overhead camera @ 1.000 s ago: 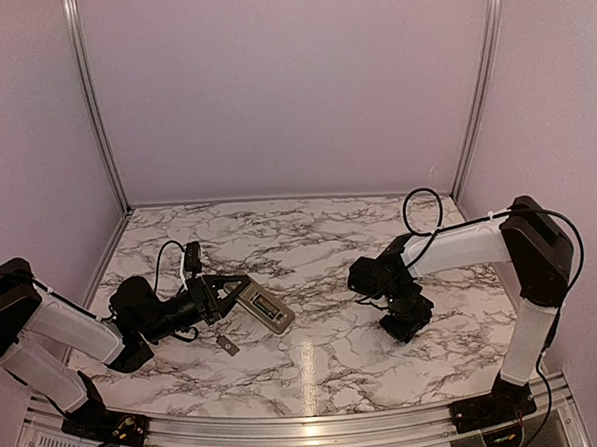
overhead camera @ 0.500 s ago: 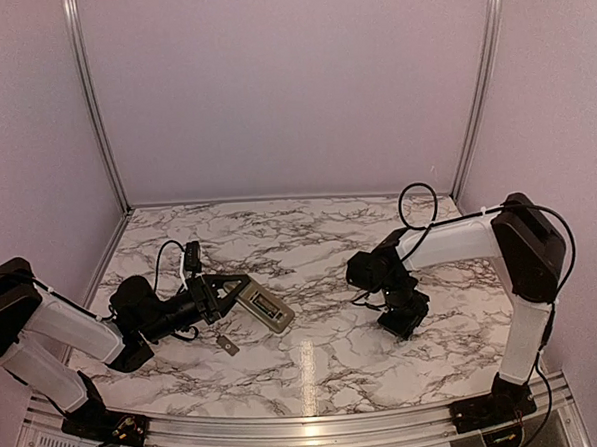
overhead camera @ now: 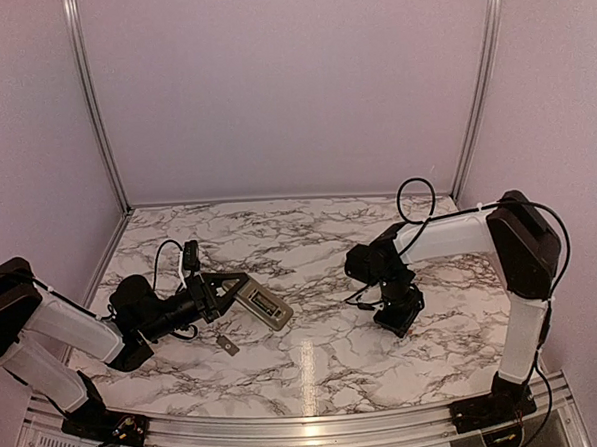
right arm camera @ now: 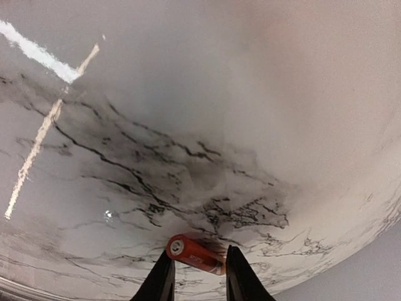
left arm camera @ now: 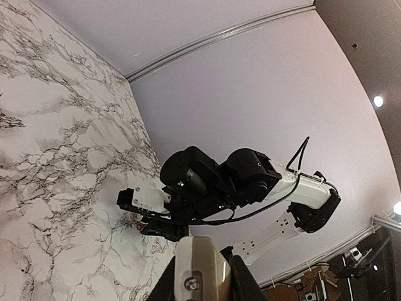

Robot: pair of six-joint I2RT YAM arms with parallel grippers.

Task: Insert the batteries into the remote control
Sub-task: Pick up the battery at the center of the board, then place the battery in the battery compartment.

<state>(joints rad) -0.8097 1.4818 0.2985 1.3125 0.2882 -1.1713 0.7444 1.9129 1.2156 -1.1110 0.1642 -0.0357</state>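
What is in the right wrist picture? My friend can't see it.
An orange-red battery lies on the white, dark-veined marble table, right between the two dark fingers of the right tool, close to both. Whether they are squeezing it cannot be told.

The counter [overhead camera: 316,358] is white marble veined dark grey, the battery [right arm camera: 195,254] between the black fingers [right arm camera: 160,282] of my right pincer [right arm camera: 199,253] is orange-red, the remote control [overhead camera: 263,306] in my black left pincer [overhead camera: 220,293] is grey-beige with a white end, the small cover piece [overhead camera: 226,344] grey, the walls [overhead camera: 291,84] pale lilac.
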